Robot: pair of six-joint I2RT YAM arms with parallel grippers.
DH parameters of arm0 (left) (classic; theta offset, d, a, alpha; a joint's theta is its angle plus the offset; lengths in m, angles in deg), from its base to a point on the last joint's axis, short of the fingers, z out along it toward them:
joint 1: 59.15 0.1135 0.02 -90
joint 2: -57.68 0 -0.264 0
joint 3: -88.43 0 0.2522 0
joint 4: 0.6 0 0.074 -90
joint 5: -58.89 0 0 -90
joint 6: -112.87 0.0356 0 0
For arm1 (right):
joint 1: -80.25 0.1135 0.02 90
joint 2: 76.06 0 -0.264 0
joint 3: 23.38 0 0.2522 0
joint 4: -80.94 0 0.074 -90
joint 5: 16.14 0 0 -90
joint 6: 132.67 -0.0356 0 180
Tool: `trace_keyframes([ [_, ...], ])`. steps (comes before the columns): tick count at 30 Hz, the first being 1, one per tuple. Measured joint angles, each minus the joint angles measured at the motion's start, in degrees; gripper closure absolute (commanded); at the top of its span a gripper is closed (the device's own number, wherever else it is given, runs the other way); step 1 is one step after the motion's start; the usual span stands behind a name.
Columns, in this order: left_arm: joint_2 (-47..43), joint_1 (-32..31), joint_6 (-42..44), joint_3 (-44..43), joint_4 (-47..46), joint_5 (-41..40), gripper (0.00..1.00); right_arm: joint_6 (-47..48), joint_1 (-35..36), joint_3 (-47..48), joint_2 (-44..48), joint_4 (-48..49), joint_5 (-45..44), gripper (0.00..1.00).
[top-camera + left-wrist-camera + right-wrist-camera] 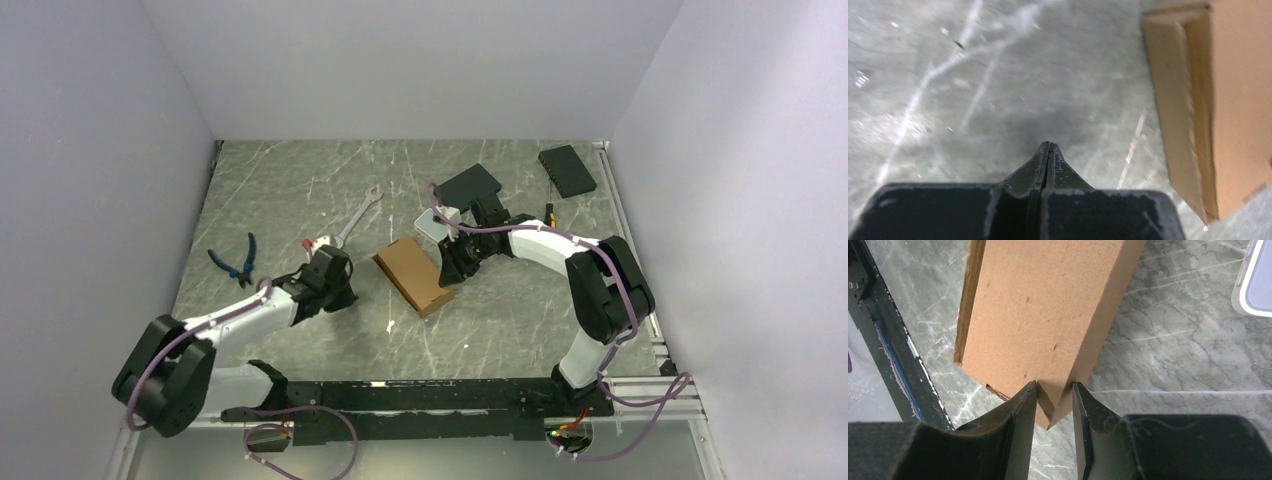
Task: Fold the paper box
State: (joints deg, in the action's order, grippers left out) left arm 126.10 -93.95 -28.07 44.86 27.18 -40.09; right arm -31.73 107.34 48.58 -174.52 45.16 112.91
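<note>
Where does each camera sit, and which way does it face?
Top external: above and behind, looking down on table, paper box, left arm, right arm.
Left wrist: behind the shut left gripper, facing tabletop; box at right.
Right wrist: behind the right gripper, facing the box corner between its open fingers.
All three show the box.

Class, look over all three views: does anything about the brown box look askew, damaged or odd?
The paper box lies diagonally on the table, and along one long side its ragged-edged layers gape slightly rather than sitting flush. One corner sits between the fingers of the right gripper.
</note>
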Motion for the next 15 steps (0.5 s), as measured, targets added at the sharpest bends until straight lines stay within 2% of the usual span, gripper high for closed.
trace_keyframes([
  [5, 10.58, 7.26, 1.99, -5.25, -1.55, 3.13, 1.0, 0.0, 0.0, 0.2, -0.22, -0.09, 0.24, 0.66],
  [9, 22.53, 9.16, 3.56, -15.34, -4.83, 7.23, 1.0, 0.0, 0.07, 0.26, -0.26, -0.17, 0.22, 0.66],
  [15, 36.13, 9.55, 4.35, -31.82, -3.8, 13.55, 1.0, -0.13, 0.07, 0.48, -0.35, -0.22, -0.26, 0.66],
])
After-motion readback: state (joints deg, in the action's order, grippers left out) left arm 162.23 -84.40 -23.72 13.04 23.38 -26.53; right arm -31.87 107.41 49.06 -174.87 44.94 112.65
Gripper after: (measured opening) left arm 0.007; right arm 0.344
